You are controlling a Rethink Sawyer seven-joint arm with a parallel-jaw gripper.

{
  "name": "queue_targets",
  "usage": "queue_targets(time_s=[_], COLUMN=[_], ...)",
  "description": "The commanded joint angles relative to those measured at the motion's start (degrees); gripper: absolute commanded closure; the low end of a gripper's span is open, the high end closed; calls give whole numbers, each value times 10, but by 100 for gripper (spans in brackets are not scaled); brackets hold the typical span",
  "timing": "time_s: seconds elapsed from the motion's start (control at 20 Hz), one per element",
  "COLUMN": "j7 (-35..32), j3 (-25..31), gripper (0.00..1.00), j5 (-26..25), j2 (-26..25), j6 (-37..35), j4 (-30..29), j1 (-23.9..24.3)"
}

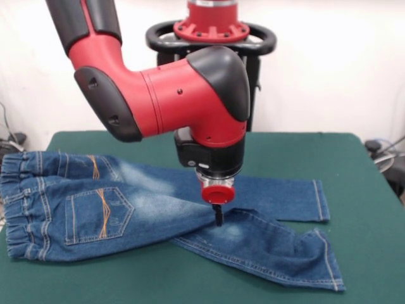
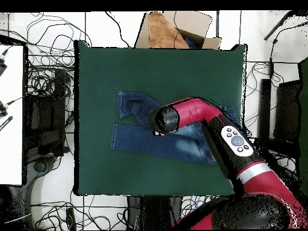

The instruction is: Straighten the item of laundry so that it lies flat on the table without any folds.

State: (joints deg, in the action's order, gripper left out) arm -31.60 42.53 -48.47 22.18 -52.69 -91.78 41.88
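The small blue denim jeans (image 1: 95, 209) lie back side up on the green table (image 1: 373, 190). The gathered waistband is at the left and the orange-stitched pockets face up. Both legs run right: one ends further back, the nearer one angles toward the front edge. The fabric draws to a creased point between the legs. My gripper (image 1: 217, 217) stands straight down on that point, its fingers pressed together on the denim. In the overhead view the jeans (image 2: 135, 137) show on the table (image 2: 102, 72), and the arm hides the gripper.
The red arm (image 2: 198, 114) reaches over the jeans from the table's right side in the overhead view. A cardboard box (image 2: 174, 30) stands beyond the table's top edge. Cables lie on the floor around the table.
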Motion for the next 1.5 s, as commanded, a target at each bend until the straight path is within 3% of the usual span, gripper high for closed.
queue_targets(time_s=[0.05,1.45,1.5], j7=[78,67,65], j3=[-16,-51,-52], gripper=[0,0,100], j5=[-23,-38,-37], j2=[-44,-77,-76], j6=[-11,-47,-46], j4=[9,40,40], j1=[-24,-47,-48])
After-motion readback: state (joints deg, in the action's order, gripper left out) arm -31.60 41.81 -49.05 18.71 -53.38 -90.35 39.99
